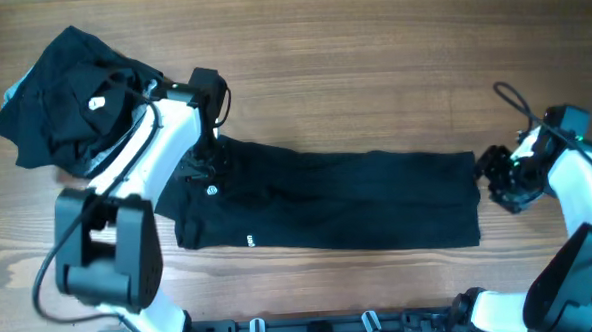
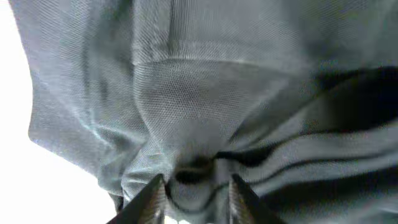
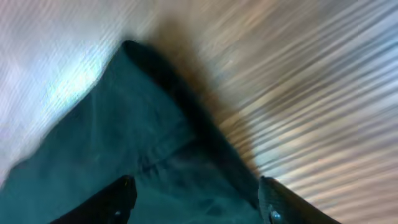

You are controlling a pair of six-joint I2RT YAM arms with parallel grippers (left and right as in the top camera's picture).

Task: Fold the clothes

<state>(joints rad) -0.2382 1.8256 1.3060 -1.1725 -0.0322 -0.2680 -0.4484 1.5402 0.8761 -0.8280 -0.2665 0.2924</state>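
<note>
I count two black pieces of clothing and my own two grippers. Nearer, the long garment (image 1: 328, 200) lies flat across the middle of the table (image 1: 372, 73), toward the near edge, with two small white marks on its left part. My left gripper (image 2: 196, 194) is opening at a bunched fold at its left end, so close that I see mostly weave. My right gripper (image 3: 196, 208) is spread wide over the right-end corner; blur hides any contact. Farther off, the crumpled heap (image 1: 68, 96) sits at the far-left corner, partly behind my left arm, perhaps more than one piece.
</note>
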